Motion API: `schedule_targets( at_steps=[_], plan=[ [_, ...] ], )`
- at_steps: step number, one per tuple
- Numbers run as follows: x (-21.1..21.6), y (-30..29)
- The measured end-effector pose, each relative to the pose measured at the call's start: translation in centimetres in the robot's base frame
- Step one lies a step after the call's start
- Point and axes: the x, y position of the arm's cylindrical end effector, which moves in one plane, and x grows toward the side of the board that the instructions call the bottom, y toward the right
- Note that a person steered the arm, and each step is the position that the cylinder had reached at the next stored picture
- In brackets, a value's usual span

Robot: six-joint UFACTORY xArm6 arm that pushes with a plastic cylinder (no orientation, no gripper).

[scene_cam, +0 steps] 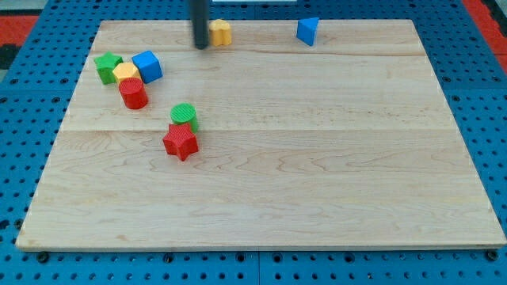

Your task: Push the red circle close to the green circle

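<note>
- The red ridged plastic cylinder, the task's red circle (133,93), stands near the view's left on the pale wooden tabletop (317,174), touching the yellow block (125,73) just above it.
- The green ridged plastic cylinder, the green circle (184,115), lies a short way toward the view's lower right of it, touching the red star-shaped block (180,141).
- A green star-like block (107,66) and a blue cube (147,66) crowd the same cluster.
- My tip (200,46) sits up at the view's top, beside the yellow rounded block (220,32), well apart from the red circle, which lies to its lower left.
- No jaws exist on this rod, so no opening state applies.
- I judge the tip must get to the red circle's upper left and push down-right.
</note>
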Motion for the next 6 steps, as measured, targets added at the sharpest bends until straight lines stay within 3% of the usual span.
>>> schedule_targets(
  at_steps=[1,2,3,4,6],
  plan=[
    [0.1,-9.4],
    [2.7,-13.9],
    [8.7,-10.9],
    [10.2,-6.6],
    [13.6,-3.6]
  ],
)
